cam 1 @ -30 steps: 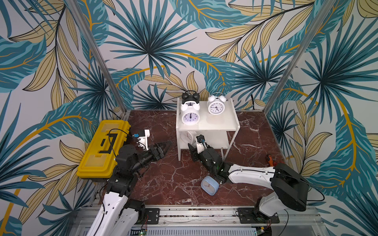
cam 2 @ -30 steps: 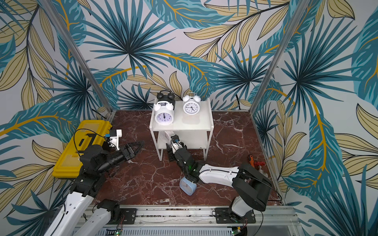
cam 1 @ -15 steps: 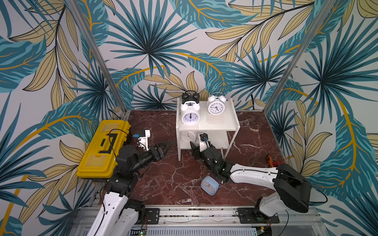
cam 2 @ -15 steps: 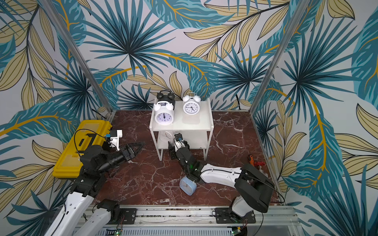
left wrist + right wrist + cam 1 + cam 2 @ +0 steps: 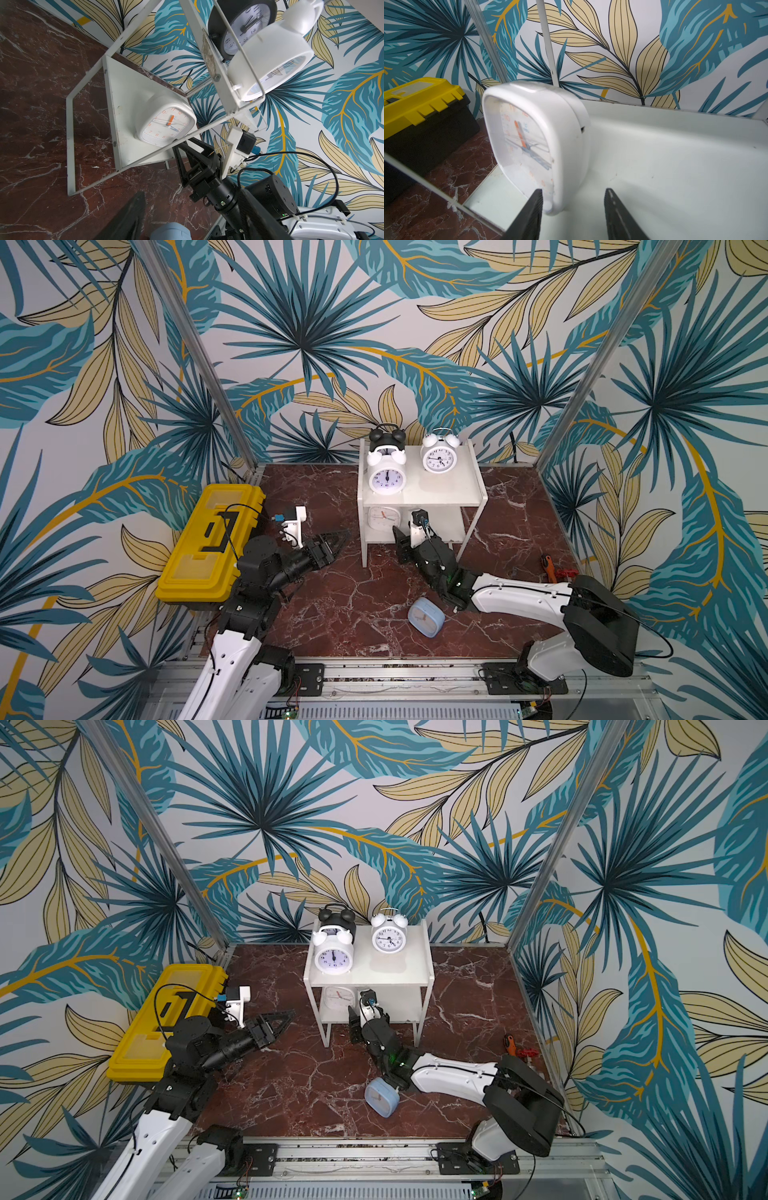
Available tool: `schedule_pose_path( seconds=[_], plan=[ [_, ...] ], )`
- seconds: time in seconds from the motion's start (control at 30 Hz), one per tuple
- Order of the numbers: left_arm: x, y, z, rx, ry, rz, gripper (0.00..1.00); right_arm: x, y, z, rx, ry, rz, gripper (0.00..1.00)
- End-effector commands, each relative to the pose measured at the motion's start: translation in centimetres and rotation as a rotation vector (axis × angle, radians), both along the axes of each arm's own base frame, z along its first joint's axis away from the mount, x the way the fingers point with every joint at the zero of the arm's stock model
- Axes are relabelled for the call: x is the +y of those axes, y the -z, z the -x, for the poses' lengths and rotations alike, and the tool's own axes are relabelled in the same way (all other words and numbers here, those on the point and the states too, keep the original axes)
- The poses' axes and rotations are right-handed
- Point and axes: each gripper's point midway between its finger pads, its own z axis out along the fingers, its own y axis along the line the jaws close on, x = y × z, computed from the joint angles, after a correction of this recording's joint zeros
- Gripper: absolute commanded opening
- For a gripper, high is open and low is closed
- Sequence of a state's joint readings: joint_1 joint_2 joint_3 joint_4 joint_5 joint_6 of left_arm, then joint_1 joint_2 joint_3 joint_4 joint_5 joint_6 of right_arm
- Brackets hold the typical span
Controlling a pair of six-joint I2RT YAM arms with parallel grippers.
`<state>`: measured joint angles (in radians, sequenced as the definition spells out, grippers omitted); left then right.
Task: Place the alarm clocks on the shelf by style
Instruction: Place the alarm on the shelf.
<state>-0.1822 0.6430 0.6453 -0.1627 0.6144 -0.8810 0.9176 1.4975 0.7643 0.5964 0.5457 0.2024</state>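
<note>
Right wrist view: white square clock (image 5: 550, 145) upright on shelf (image 5: 675, 155) lower board, near its edge. Right gripper (image 5: 573, 190) jaws apart, empty, one fingertip just beside clock's corner; careless pull-back cld clip it and tip it off.

Top tier holds 3 twin-bells: big white twin-bell (image 5: 386, 475), small white twin-bell (image 5: 439, 456), black twin-bell (image 5: 386, 437) behind.

Light blue clock (image 5: 426, 616) lies on floor by right forearm; arm swing cld knock it.

Left gripper (image 5: 332, 540) empty, jaws apart.

Yellow toolbox (image 5: 208, 547) shut, contents hidden.
</note>
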Motion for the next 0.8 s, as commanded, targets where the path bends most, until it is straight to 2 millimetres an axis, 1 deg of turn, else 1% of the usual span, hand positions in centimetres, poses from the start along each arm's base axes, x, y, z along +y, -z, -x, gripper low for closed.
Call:
schedule_pose_path(
  seconds=[0.0, 0.1, 0.17, 0.27, 0.4, 0.47, 0.57, 0.67, 0.7, 0.73, 0.77],
  plan=[
    [0.1, 0.1, 0.1, -0.021, 0.003, 0.001, 0.73, -0.7, 0.0, 0.2, 0.006, 0.007, 0.000, 0.46],
    [0.1, 0.1, 0.1, -0.020, 0.003, 0.001, 0.73, -0.5, -0.2, 0.3, 0.009, -0.006, 0.004, 0.46],
    [0.1, 0.1, 0.1, -0.022, 0.006, 0.003, 0.73, -0.7, -0.3, 0.5, 0.014, -0.005, 0.005, 0.50],
    [0.1, 0.2, 0.0, -0.021, -0.001, 0.005, 0.73, -1.5, -0.9, 0.7, 0.030, 0.020, 0.003, 0.56],
    [0.1, 0.4, -0.1, -0.015, -0.001, 0.010, 0.73, -2.2, -1.1, 1.9, 0.077, 0.011, 0.016, 0.61],
    [0.2, 0.5, -0.1, -0.011, -0.007, 0.005, 0.74, -3.1, -1.0, 2.8, 0.113, 0.022, 0.038, 0.61],
    [0.5, 0.9, -0.1, -0.004, -0.028, -0.010, 0.76, -4.7, -0.8, 5.0, 0.185, 0.011, 0.072, 0.62],
    [0.7, 0.8, -0.1, -0.011, -0.040, -0.015, 0.77, -6.5, 0.2, 7.7, 0.286, -0.019, 0.107, 0.63],
    [0.8, 0.7, -0.1, -0.015, -0.048, -0.015, 0.77, -7.0, 0.9, 8.9, 0.327, -0.050, 0.130, 0.63],
    [0.9, 0.7, -0.1, -0.017, -0.050, -0.014, 0.78, -7.2, 1.3, 10.1, 0.360, -0.096, 0.137, 0.65],
    [0.9, 0.7, -0.1, -0.018, -0.056, -0.014, 0.80, -7.2, 1.9, 11.2, 0.393, -0.143, 0.143, 0.76]
  ],
)
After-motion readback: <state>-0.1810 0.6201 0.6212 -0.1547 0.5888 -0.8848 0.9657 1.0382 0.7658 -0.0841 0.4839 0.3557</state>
